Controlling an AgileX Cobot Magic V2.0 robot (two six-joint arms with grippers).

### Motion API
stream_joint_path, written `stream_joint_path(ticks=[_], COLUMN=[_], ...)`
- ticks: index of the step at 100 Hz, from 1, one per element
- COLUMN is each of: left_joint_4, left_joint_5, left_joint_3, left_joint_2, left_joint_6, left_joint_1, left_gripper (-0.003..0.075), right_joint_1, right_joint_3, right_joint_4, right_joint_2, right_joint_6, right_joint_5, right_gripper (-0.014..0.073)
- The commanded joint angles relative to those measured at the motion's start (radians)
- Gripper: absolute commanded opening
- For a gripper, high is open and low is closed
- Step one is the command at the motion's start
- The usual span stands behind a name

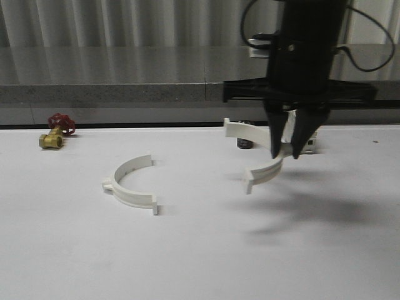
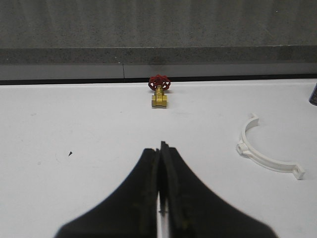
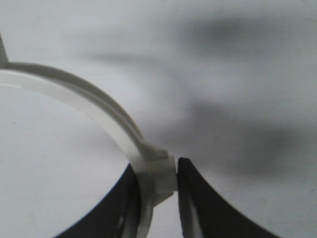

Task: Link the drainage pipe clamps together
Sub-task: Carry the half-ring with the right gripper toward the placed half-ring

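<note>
Our right gripper (image 1: 284, 152) pinches one clamp half (image 1: 262, 150) right of centre, lifted off the table (image 1: 200, 250); the other half (image 1: 131, 184) lies left of centre. Our left gripper (image 2: 161, 148) is pressed together and empty. We should carry it level, keep a firm pinch and line up the end tabs.

Black right arm (image 1: 306, 44) with looping black cables and tapered black jaws
</note>
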Motion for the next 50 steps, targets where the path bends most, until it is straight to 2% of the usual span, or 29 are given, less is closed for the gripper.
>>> stream_joint_path(ticks=[1,50], left_joint_4=[-0.002,-0.002], left_joint_5=[-0.082,-0.082], left_joint_3=[-0.025,-0.025], left_joint_2=[0.011,0.011], left_joint_6=[-0.002,-0.002], left_joint_1=[0.003,0.003], left_gripper=[-0.0021,-0.0021], right_joint_1=[0.031,0.092], right_joint_3=[-0.083,-0.359], right_joint_4=[-0.020,0.024], right_joint_2=[-0.002,0.213], right_joint_6=[0.009,0.007], right_joint_5=[0.004,0.062], right_gripper=[-0.0030,-0.0030])
